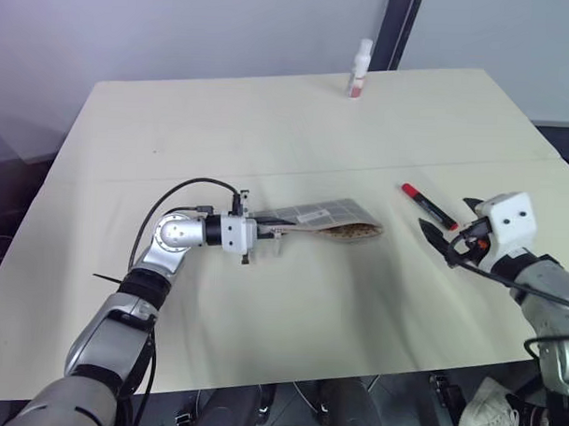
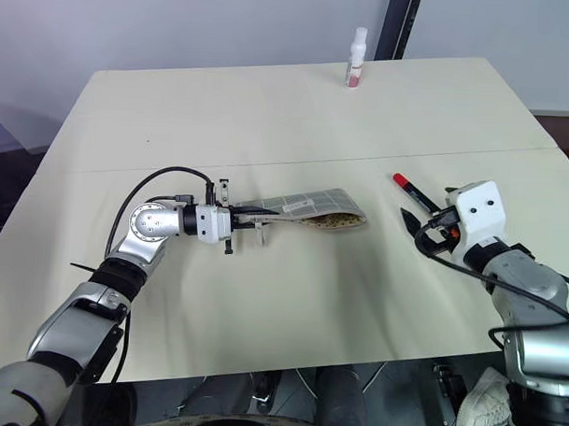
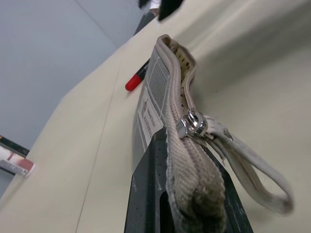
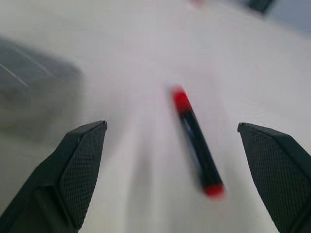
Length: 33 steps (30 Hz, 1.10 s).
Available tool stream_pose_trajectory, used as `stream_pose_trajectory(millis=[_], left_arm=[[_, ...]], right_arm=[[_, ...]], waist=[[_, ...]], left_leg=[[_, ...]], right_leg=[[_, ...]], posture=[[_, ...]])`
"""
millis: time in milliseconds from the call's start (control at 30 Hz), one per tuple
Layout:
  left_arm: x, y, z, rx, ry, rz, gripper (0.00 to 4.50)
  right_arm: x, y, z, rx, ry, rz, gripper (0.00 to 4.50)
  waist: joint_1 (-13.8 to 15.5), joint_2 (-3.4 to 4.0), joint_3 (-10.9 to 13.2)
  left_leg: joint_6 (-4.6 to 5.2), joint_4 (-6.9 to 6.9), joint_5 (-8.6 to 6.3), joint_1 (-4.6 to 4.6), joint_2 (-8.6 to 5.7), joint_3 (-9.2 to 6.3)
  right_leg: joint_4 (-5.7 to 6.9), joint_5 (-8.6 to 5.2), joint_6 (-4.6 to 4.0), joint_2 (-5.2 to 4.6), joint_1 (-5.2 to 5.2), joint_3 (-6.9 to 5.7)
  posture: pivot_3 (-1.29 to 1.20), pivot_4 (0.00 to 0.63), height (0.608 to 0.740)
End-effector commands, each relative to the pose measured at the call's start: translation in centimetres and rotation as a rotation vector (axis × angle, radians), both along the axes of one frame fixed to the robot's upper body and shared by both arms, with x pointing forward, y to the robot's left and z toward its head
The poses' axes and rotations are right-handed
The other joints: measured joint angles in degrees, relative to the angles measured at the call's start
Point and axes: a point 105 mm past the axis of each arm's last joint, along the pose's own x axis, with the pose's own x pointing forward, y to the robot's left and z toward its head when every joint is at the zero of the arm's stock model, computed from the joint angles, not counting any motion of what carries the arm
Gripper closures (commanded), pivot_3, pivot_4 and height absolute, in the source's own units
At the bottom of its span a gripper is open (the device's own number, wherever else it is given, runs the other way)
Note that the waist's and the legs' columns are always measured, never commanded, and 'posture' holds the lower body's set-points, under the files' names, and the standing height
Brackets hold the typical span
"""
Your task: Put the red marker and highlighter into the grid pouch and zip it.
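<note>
Beyond the right gripper's (image 4: 172, 170) fingers the marker (image 4: 197, 143) and pouch (image 4: 34, 80) were blurred, the fingers' bases cut off, and the pouch's contents could not be told.

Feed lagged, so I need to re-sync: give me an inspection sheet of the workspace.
Surface: cream table, seam across the middle.
Job's things: grid pouch unzipped, mouth gaping; red marker lying loose on the table; highlighter cannot be made out.
Clutter: white bottle standing at the far edge.
Grippers: left gripper shut on the pouch's zipper end; right gripper open, aimed at the marker, not touching.
Cables: black cable looping over the left wrist.
Surroundings: grey wall, dark post behind the table.
</note>
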Motion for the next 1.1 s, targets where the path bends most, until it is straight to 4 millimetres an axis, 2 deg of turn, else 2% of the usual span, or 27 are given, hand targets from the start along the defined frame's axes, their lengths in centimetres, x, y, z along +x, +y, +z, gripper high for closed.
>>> stream_pose_trajectory(millis=[33, 200, 300, 333, 400, 500, 600, 733, 800, 900, 1000, 1100], left_arm=[[0.1, -0.3, 1.1, -0.025, -0.045, -0.002, 4.50], [0.0, -0.2, 1.1, -0.024, -0.053, 0.006, 4.50], [-0.3, -0.1, 0.9, -0.022, -0.052, 0.010, 4.50], [-0.3, -0.1, 0.8, -0.022, -0.051, 0.012, 4.50], [-0.4, 0.0, 0.7, -0.023, -0.049, 0.019, 4.50], [-0.4, 0.1, 0.7, -0.026, -0.046, 0.032, 4.50], [-0.3, 0.2, 0.8, -0.030, -0.045, 0.043, 4.50], [-0.2, 0.1, 0.9, -0.037, -0.042, 0.049, 4.50], [-0.2, 0.0, 0.9, -0.041, -0.037, 0.050, 4.50], [-0.1, -0.3, 0.9, -0.039, -0.034, 0.045, 4.50], [0.1, -0.5, 1.0, -0.040, -0.031, 0.037, 4.50], [0.2, -0.8, 1.1, -0.045, -0.029, 0.031, 4.50]], right_arm=[[2.1, -1.8, -0.3, -0.017, -0.002, -0.065, 0.03], [4.7, -3.6, -1.9, 0.071, 0.041, -0.081, 0.03], [5.4, -4.4, -3.0, 0.159, 0.104, -0.100, 0.03], [5.4, -4.6, -3.3, 0.162, 0.125, -0.099, 0.26], [5.5, -4.5, -3.3, 0.211, 0.150, -0.083, 0.82], [5.4, -4.0, -2.3, 0.244, 0.128, -0.044, 2.42], [4.2, -2.4, -0.4, 0.233, 0.065, 0.064, 4.05], [0.9, 2.0, 4.0, 0.189, -0.077, 0.297, 4.08], [-1.2, 4.4, 5.0, 0.197, -0.087, 0.408, 4.08], [-4.5, 6.8, 3.8, 0.116, 0.033, 0.522, 4.08], [-6.6, 7.0, 1.3, -0.013, 0.175, 0.547, 4.08], [-7.1, 6.6, 0.7, -0.059, 0.205, 0.526, 4.08]], waist=[[0.0, 0.01, 0.0], [0.0, 0.01, 0.0], [0.1, 0.02, 0.0], [0.1, 0.02, 0.0], [0.0, 0.03, 0.0], [0.1, 0.03, 0.0], [0.2, 0.04, 0.0], [0.0, 0.07, 0.0], [0.1, 0.07, 0.0], [0.4, 0.05, 0.0], [0.4, 0.03, 0.0], [0.1, 0.01, 0.0]], left_leg=[[0.01, 0.00, 0.00, 0.00, 0.00, 0.00], [-0.09, 0.00, 0.10, 0.00, 0.00, 0.00], [-0.12, -0.01, 0.12, 0.00, 0.00, 0.00], [-0.12, -0.03, 0.12, -0.01, 0.00, 0.00], [-0.12, -0.07, 0.12, -0.01, 0.00, 0.00], [-0.11, -0.06, 0.11, -0.01, 0.00, 0.00], [-0.11, -0.04, 0.11, -0.01, 0.00, 0.00], [-0.09, -0.09, 0.09, -0.08, 0.00, -0.01], [-0.09, -0.10, 0.09, -0.09, 0.00, -0.01], [0.07, -0.09, -0.03, -0.08, 0.00, -0.02], [0.09, 0.04, -0.15, -0.09, -0.01, -0.05], [0.17, 0.17, -0.23, -0.08, -0.03, -0.01]], right_leg=[[0.00, 0.02, -0.02, 0.00, 0.00, 0.00], [-0.02, 0.02, -0.03, 0.01, 0.02, 0.00], [-0.04, 0.03, -0.04, 0.00, 0.02, 0.01], [-0.05, 0.03, -0.04, 0.00, 0.01, 0.00], [-0.06, 0.02, -0.04, -0.01, 0.01, 0.01], [-0.06, 0.03, -0.04, -0.01, 0.01, 0.02], [-0.05, 0.04, -0.06, -0.01, 0.00, 0.02], [-0.05, 0.03, -0.06, 0.00, -0.10, 0.02], [-0.05, 0.04, -0.06, 0.00, -0.14, 0.03], [-0.03, 0.04, -0.05, 0.01, -0.12, 0.02], [-0.07, 0.04, -0.05, 0.00, -0.02, -0.01], [-0.11, 0.04, -0.04, -0.01, 0.08, -0.01]], posture=[[0.00, 0.150, 0.740], [0.00, 0.150, 0.740], [0.00, 0.150, 0.740], [0.00, 0.150, 0.740], [0.00, 0.150, 0.740], [0.00, 0.150, 0.740], [0.00, 0.150, 0.740], [0.00, 0.150, 0.740], [0.00, 0.150, 0.740], [0.00, 0.150, 0.740], [0.00, 0.150, 0.740], [0.00, 0.150, 0.740]])
